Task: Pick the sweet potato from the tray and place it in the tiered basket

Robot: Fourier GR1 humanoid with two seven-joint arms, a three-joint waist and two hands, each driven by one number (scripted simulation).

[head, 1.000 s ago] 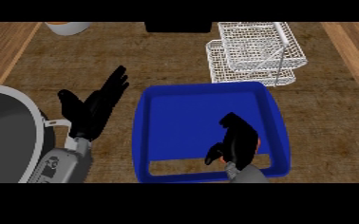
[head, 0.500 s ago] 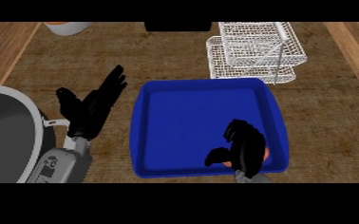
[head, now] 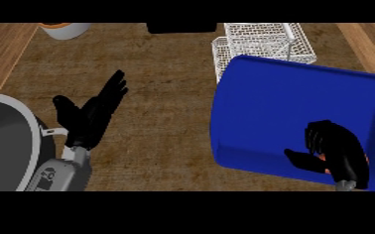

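- My right hand (head: 333, 151) sits low in the blue tray (head: 271, 99), fingers curled over the sweet potato (head: 320, 157); only slivers of orange show between the fingers and thumb, so I read this as a grasp on the sweet potato, most of it hidden.
- The tray appears tilted and skewed, its far edge overlapping the lower part of the white tiered basket (head: 267, 42). I judge the tray may be riding on my hand or wrist; I cannot confirm contact.
- Step in hand: lift the sweet potato clear of the tray. I would raise the hand straight up before any sideways travel, so the wrist clears the tray wall and does not drag it further.
- Once clear, I would carry forward and slightly left toward the basket, approach from above, and lower into a tier before releasing.
- Risk: the tray touching or crowding the basket could shift it during the transfer.
- My left hand (head: 92, 114) rests open over the counter (head: 168, 79) at left, fingers straight, holding nothing.
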